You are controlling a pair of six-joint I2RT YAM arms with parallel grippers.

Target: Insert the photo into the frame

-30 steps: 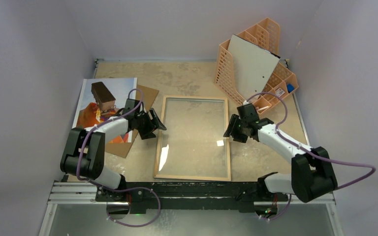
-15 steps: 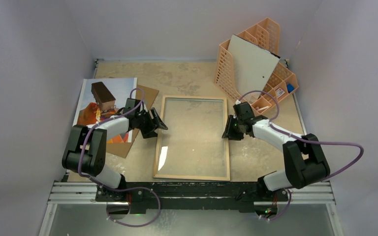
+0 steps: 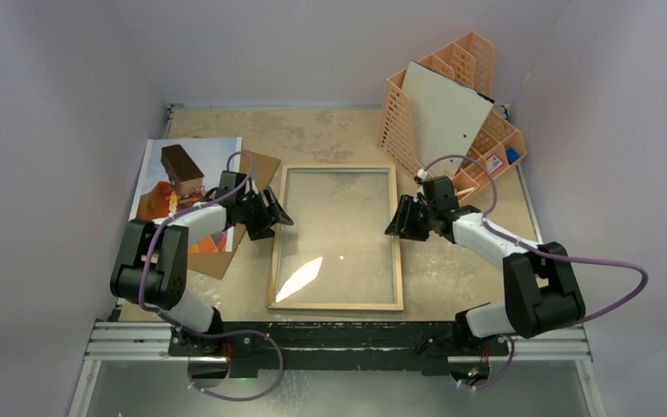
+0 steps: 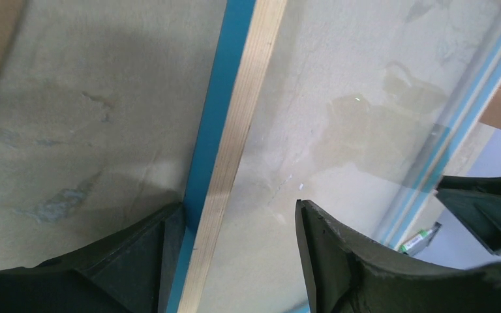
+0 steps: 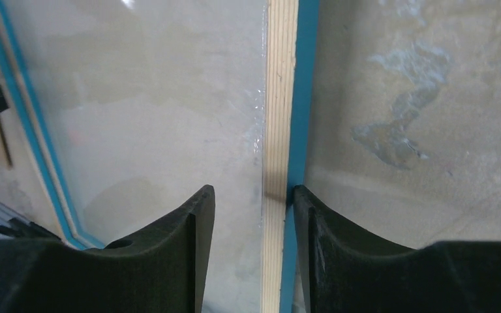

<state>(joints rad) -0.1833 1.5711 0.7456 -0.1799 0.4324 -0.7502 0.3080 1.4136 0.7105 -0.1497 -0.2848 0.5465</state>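
Frame (image 3: 334, 306) lies flat mid-surface, wood back rim up, blue face down, glass in place and nothing laid in it yet. The photo (image 3: 213, 161) sits off the frame's L side, picture up, partly over a brown backing board (image 3: 265, 169) and not touching the frame.

L gripper (image 3: 274, 211) straddles the frame's L rail and R gripper (image 3: 397, 221) straddles its R rail. Both sets of jaws are spread, not clenched. In each wrist view the outer finger sits at the blue edge, poss. just touching, while the inner one hangs clear over the glass.

Step in hand looks like squaring the frame up, i.e. prep before loading.

Next: back both arms off the rails, send the L arm to the photo, get a jaw under the thin paper edge w/o creasing it, then lay it picture-down inside the rim.
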